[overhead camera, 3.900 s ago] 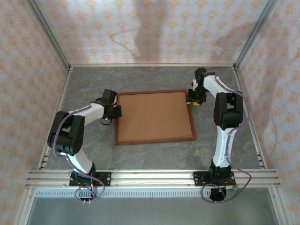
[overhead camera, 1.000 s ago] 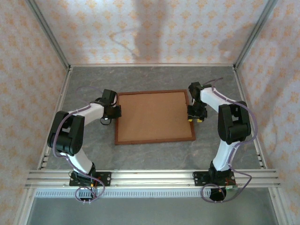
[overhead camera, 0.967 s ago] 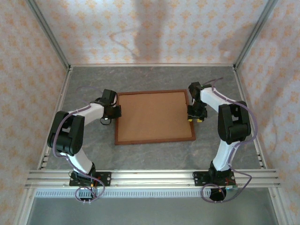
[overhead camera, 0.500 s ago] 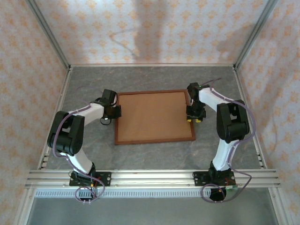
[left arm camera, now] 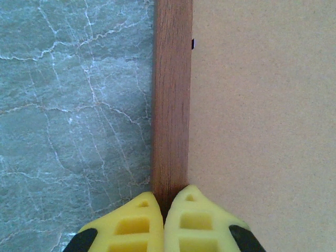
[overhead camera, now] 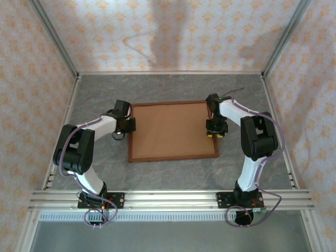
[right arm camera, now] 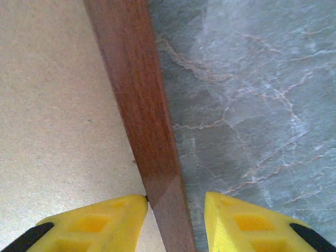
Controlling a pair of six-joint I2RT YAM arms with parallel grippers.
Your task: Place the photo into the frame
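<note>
The frame (overhead camera: 173, 157) lies flat in the middle of the table, its thin reddish-brown moulding around a plain brown backing board (overhead camera: 172, 129). The photo is hidden. My left gripper (overhead camera: 129, 125) is shut, its yellow fingertips together on the left moulding (left arm camera: 170, 105); in the left wrist view that gripper (left arm camera: 167, 197) sits at the bottom. My right gripper (overhead camera: 214, 134) is open and straddles the right moulding (right arm camera: 139, 105). In the right wrist view that gripper (right arm camera: 175, 198) has one finger over the backing board (right arm camera: 52, 131) and the other over the table.
The grey marbled tabletop (overhead camera: 173, 86) surrounds the frame. Metal rails (overhead camera: 168, 198) run along the near edge by the arm bases. Patterned walls (overhead camera: 168, 37) close the back and sides.
My right gripper came down from the frame's far right corner along its right side, then edged slightly left over the moulding. The left arm and the frame have not moved.
</note>
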